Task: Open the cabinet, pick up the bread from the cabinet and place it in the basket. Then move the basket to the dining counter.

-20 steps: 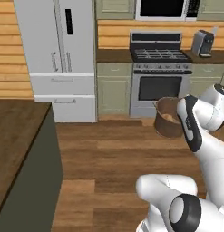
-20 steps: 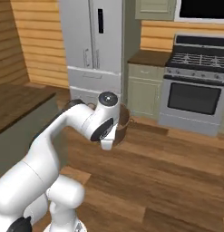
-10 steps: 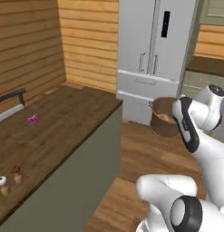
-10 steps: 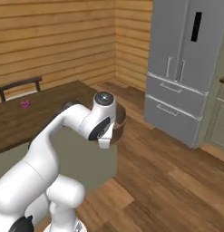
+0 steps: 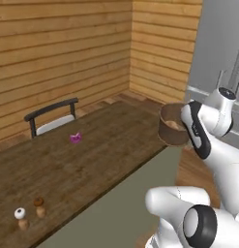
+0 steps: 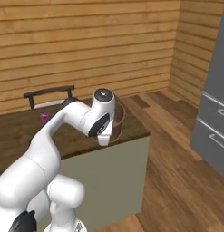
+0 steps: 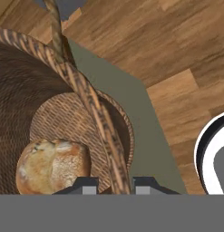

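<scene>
The round brown basket [image 5: 171, 128] hangs at the near right corner of the dining counter [image 5: 97, 155], just above its wood-plank top. In the hand view the tan-brown bread [image 7: 52, 165] lies on the basket's woven floor [image 7: 81, 122]. My gripper [image 7: 114, 185] is shut on the basket's thick braided rim, which runs between the fingertips. Below the basket shows the counter's pale grey-green base [image 7: 131, 97]. In the right base view my arm covers most of the basket above the counter [image 6: 22, 131].
A dark chair [image 5: 51, 116] stands at the counter's far side. A small pink thing [image 5: 75, 138] and two small shakers [image 5: 29, 213] sit on the top. The grey fridge [image 6: 215, 90] is to the right, with wood floor [image 6: 177, 172] between.
The whole picture has swung from the stove and fridge round to the dining counter, so the base has moved. The basket stays in my gripper and now hangs at the counter's corner.
</scene>
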